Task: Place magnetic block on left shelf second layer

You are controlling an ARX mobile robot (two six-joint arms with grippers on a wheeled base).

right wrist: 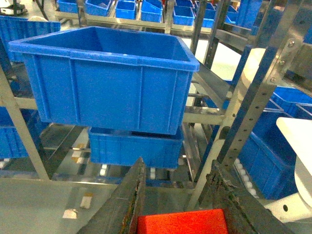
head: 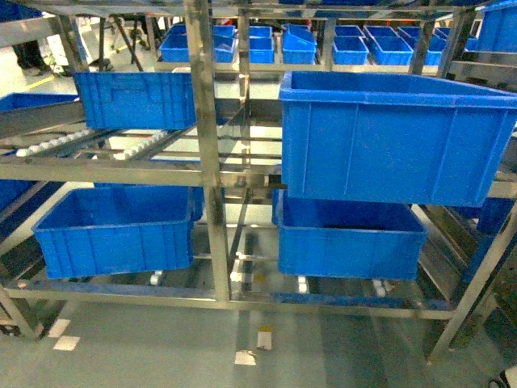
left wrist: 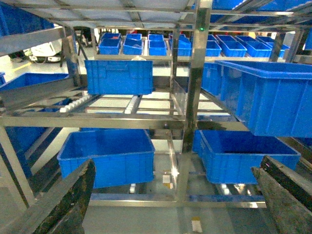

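Red block [right wrist: 182, 222] sits between my right gripper [right wrist: 181, 204] fingers, gripped on both sides.

My left gripper [left wrist: 175, 195] hangs spread wide, holding nothing, facing the steel rack [left wrist: 190, 105]; a big blue crate [right wrist: 105, 80] sits ahead of my right.

Both grippers' fingers are dark and flat, worn and scuffed with pale scratches: left gripper [left wrist: 175, 195] fingers [left wrist: 68, 200] broad, right gripper [right wrist: 178, 204] fingers [right wrist: 127, 202] tapering with rough, chipped edges.
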